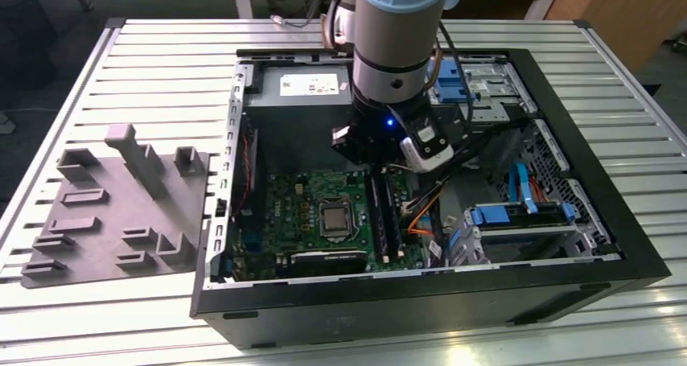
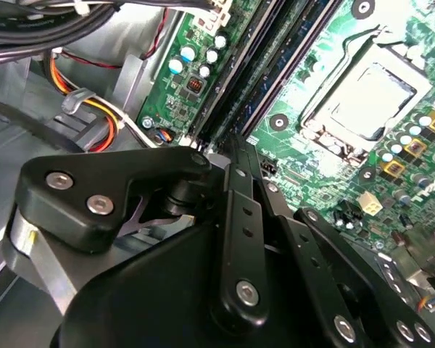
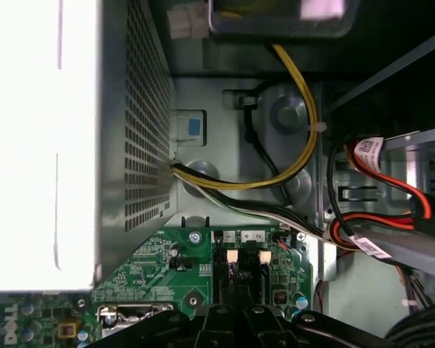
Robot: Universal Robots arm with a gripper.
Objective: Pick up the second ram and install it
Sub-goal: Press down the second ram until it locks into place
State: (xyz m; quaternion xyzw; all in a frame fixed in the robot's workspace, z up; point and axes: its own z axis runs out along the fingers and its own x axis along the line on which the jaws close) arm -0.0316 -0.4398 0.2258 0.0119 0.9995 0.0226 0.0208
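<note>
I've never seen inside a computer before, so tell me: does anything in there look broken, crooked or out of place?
Nothing stands out. The computer case lies open on its side with the motherboard flat inside. The memory slots run straight and parallel, the cables are loosely routed but tied, and the gripper sits just over the slots.

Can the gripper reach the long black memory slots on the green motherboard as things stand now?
Probably yes. The gripper hangs inside the open black computer case, directly over the long black memory slots on the green motherboard. The orange cables lie beside the slots, not across them.
</note>
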